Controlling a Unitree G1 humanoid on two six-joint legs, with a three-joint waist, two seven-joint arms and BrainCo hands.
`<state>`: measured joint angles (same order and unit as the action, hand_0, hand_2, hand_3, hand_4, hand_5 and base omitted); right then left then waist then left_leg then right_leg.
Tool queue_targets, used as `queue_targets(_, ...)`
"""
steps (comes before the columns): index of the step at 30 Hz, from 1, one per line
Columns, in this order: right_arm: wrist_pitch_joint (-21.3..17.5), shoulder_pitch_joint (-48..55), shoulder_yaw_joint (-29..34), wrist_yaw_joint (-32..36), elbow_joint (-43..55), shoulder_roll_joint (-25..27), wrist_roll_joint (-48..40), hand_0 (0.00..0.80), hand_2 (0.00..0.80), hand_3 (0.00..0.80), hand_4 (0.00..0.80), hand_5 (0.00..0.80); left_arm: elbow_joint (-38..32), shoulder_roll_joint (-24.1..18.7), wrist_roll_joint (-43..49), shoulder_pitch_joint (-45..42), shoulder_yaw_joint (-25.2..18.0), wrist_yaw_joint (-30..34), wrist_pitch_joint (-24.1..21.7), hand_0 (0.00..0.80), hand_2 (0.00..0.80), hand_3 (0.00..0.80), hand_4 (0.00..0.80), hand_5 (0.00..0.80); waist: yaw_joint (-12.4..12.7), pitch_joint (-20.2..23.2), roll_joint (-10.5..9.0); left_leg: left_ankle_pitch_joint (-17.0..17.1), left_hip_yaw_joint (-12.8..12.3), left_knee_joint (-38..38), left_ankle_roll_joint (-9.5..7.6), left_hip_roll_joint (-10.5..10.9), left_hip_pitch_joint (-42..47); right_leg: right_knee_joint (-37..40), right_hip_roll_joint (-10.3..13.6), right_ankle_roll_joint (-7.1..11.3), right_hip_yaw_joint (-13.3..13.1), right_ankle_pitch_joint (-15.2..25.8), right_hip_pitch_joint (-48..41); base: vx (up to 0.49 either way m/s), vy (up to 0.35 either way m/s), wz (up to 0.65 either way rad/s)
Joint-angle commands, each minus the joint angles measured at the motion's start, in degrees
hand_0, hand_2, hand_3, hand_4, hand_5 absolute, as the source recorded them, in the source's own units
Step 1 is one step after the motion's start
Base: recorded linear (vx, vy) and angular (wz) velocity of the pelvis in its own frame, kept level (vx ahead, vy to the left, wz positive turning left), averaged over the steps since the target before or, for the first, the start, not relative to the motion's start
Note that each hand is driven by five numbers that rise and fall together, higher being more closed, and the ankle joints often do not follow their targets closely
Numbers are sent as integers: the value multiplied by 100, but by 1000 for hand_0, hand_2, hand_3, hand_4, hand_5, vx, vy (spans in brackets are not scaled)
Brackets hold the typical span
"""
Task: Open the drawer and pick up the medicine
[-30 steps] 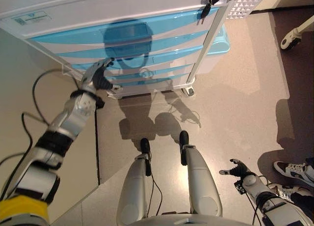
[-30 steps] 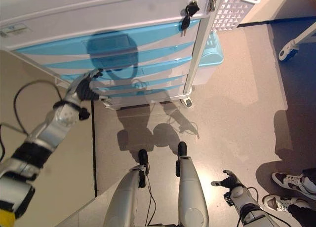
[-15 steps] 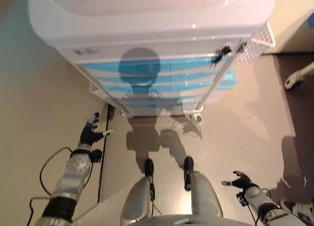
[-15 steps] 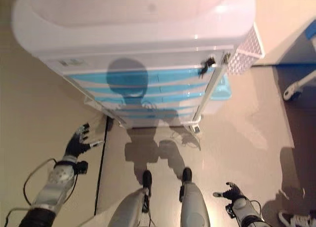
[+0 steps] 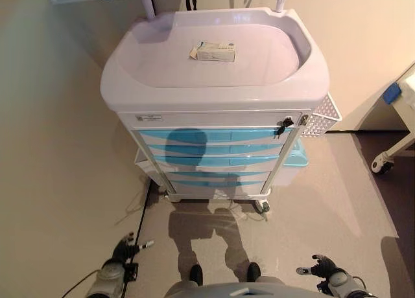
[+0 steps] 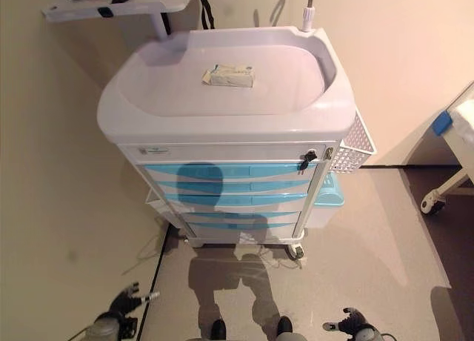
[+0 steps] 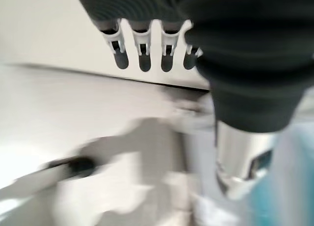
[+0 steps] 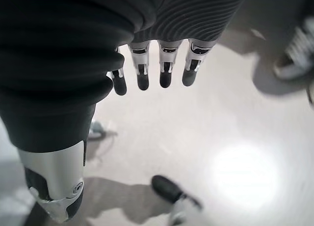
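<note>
Straight ahead against the far wall stands the medical cart [image 5: 214,110], its stack of blue drawers [image 5: 214,157] all shut and flush, a key [image 5: 283,124] hanging from the lock at the top right of the drawer column. On the cart's white top tray [image 5: 162,65] lies a small box [image 5: 213,50], which may well be medicine, though the task points inside a drawer, and nothing in there shows yet. A white mesh basket [image 5: 322,123] hangs off the cart's right side.

Down at the near edge, both hands hang low and well apart from the cart. The left hand [image 5: 122,254] is at the near left, fingers straight and relaxed in its wrist view, holding nothing. The right hand [image 5: 322,268] is at the near right, fingers likewise extended, empty too. A person's shoe [image 8: 294,59] shows in the right wrist view, off to the side.

So the opening step is all to do. My call: bring one hand up level with a drawer front, hook the fingers squarely behind the pull lip near its middle, and draw straight back toward the robot so the drawer does not rack sideways. The cart is on castors, so a slow, even pull is wise, or the whole thing may roll forward.
</note>
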<state>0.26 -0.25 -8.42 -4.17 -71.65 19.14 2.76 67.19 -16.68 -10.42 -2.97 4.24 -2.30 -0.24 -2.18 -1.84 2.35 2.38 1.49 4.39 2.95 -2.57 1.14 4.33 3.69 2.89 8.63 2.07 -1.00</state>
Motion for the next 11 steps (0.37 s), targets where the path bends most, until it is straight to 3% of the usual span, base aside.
queue_targets(1,-30,-187,-31,47,-83,-61,-395,0,0,0,0,0,-36,-136,300,353,-113,-130,-53,0,0,0,0,0,89,-106,-275,-14,-250,17,-107,341,-211,-198,43,310,-60,34,293,72,-10,-1)
queue_targets(5,16,-199,-112,93,-154,-204,-384,0,0,0,0,0,525,116,713,305,52,-47,76,0,0,0,0,0,124,48,-317,-5,-279,61,-78,318,-118,-81,15,329,-8,64,156,8,-5,0)
queue_targets(11,78,-227,-140,147,-293,-287,-380,0,0,0,0,0,645,255,756,203,83,16,111,0,0,0,0,0,202,116,-319,-83,-303,61,-106,321,75,-39,11,336,26,24,-46,43,-11,-4)
